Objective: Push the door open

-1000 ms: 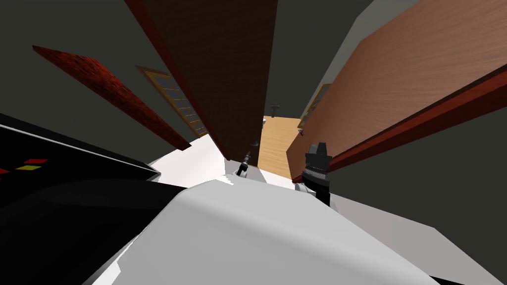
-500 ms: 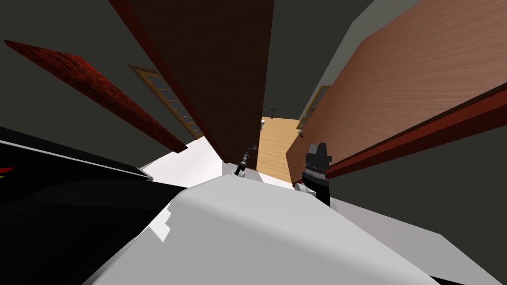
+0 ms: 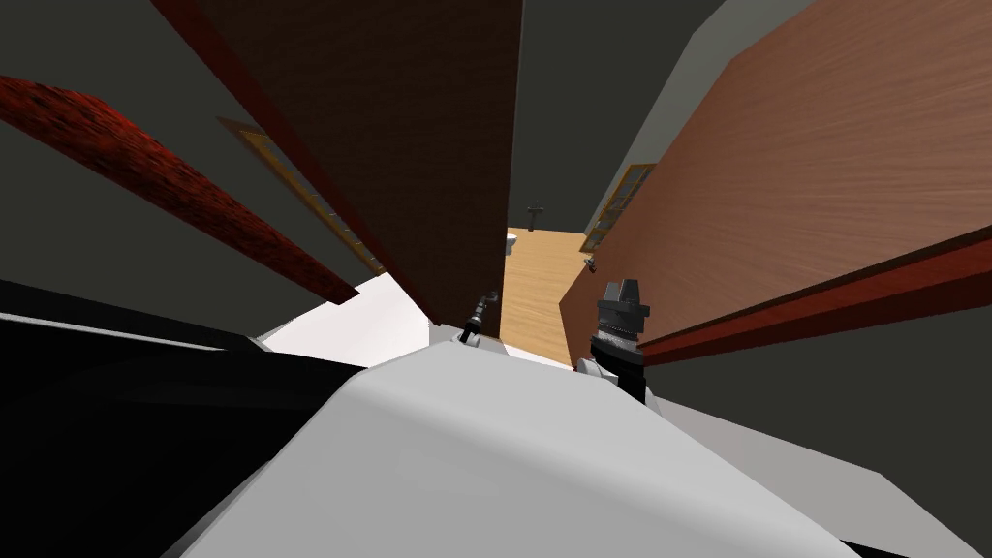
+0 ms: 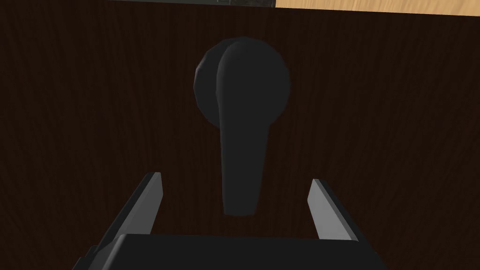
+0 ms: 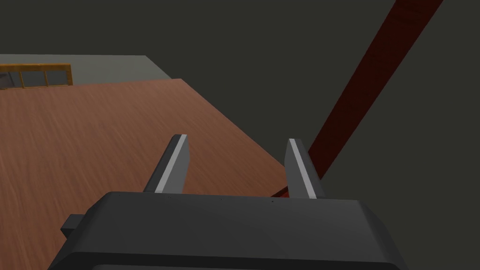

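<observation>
You see the dark brown door (image 3: 417, 145) running from the head view's centre up to 12 o'clock. Its free edge lies beside a strip of light wood floor (image 3: 533, 281) at 1 o'clock. Your left gripper (image 4: 234, 178) stands wide open at the door's face. The dark lever handle (image 4: 241, 93) ends between its fingers, and neither finger touches it. Your right gripper (image 3: 620, 291), at 3 o'clock of the left, is open too and empty, beside a lighter brown panel (image 3: 775, 174).
</observation>
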Controlling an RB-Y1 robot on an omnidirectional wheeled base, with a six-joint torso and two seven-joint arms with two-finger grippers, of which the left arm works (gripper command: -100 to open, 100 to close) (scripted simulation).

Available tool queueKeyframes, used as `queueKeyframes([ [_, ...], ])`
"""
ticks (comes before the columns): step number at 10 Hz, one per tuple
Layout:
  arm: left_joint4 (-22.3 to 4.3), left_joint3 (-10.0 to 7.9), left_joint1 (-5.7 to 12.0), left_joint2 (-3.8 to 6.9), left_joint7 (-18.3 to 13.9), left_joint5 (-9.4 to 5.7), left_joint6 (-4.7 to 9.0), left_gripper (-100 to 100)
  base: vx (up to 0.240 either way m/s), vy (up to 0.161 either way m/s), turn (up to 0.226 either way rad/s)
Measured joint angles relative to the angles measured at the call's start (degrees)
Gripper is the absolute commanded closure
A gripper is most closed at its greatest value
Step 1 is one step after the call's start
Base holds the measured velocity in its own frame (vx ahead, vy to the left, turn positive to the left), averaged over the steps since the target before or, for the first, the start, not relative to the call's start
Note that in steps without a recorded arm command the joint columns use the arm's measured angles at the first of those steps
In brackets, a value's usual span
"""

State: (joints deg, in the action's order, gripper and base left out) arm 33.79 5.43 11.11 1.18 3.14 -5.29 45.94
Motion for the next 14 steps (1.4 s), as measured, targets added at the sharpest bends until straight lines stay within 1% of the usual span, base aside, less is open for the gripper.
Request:
queueKeyframes([
  [2,-0.4,-0.24,0.28,-1.11,0.1,-0.11,0.07,-100,0.126,-0.016,-0.010],
  [3,-0.4,-0.25,0.33,-1.17,0.1,-0.12,0.08,100,-0.010,-0.001,0.004],
  [6,-0.3,-0.16,0.46,-0.91,0.1,0.00,0.16,100,-0.016,0.009,-0.006],
  [8,-0.4,-0.24,0.30,-1.05,0.1,-0.09,0.01,100,-0.008,-0.005,0.011],
  [9,-0.5,-0.28,0.23,-1.03,0.1,-0.12,-0.02,100,0.068,-0.038,0.023],
  [10,-0.9,-0.53,0.19,-0.76,0.2,-0.29,0.01,100,0.135,-0.069,0.042],
  [11,-1.2,-0.83,0.12,-0.44,0.3,-0.48,-0.15,100,0.152,-0.096,0.035],
  [12,0.6,-1.00,-0.86,0.01,0.3,-0.58,-1.18,100,0.162,-0.062,0.048],
  [13,-0.5,-1.45,-0.08,0.28,0.4,-0.85,-0.77,100,0.167,-0.046,0.032],
  [14,-0.6,-1.86,-0.14,0.38,0.7,-1.06,-0.27,100,0.165,-0.061,0.048],
])
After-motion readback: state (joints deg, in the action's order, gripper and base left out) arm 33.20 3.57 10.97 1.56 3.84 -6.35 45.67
